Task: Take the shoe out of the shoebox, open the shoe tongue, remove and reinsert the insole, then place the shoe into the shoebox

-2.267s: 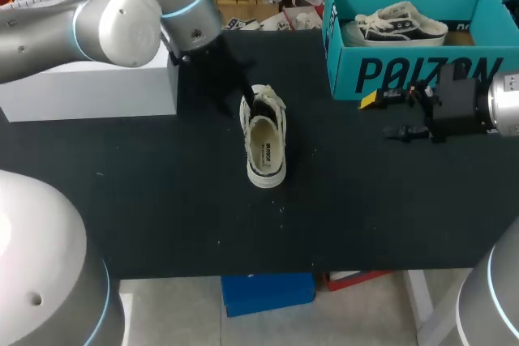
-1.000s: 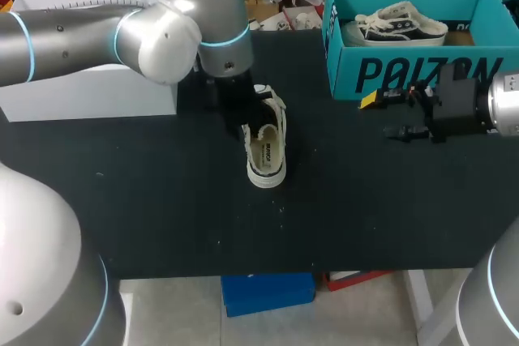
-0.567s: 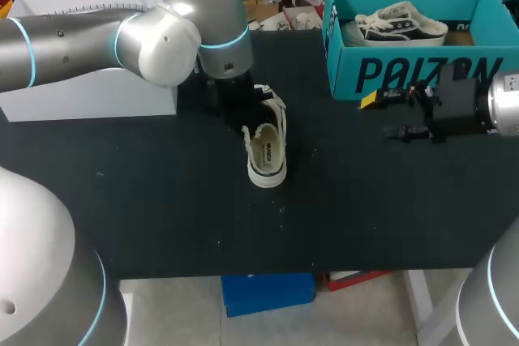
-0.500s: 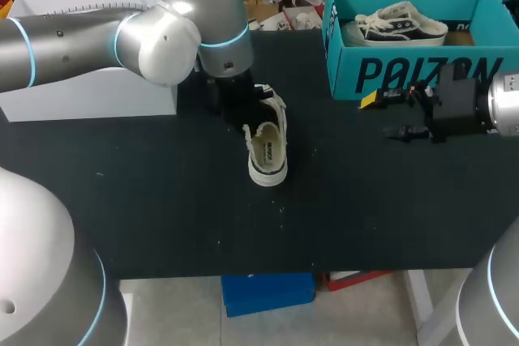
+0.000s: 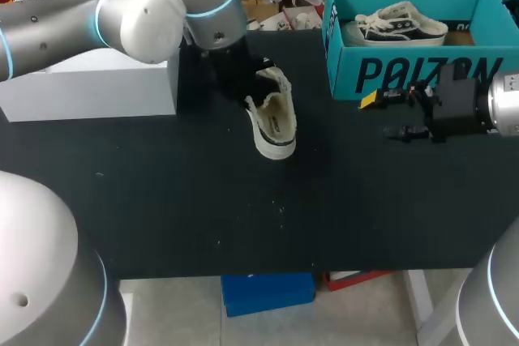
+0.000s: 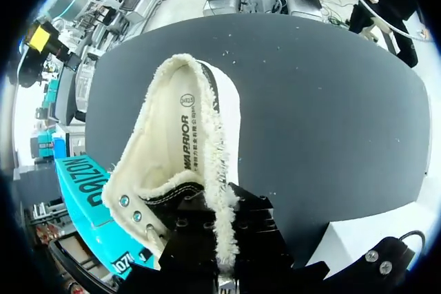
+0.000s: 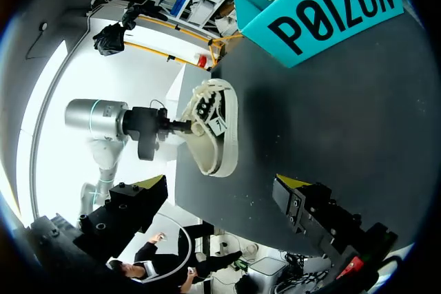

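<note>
**A:** Shoe being held up above the tabletop?

**B:** Yep, it's being pinched tight by the left gripper, while the right gripper is being held open. A move left's probably being started, so lowering onto the white box is being called for.

2x shoe, 1x teal shoebox, 1x wht box — 2x robot arm

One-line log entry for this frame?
left tool: shut on shoe, shoe tilted | right tool: open, in front of shoebox | second shoe: inside shoebox
</note>
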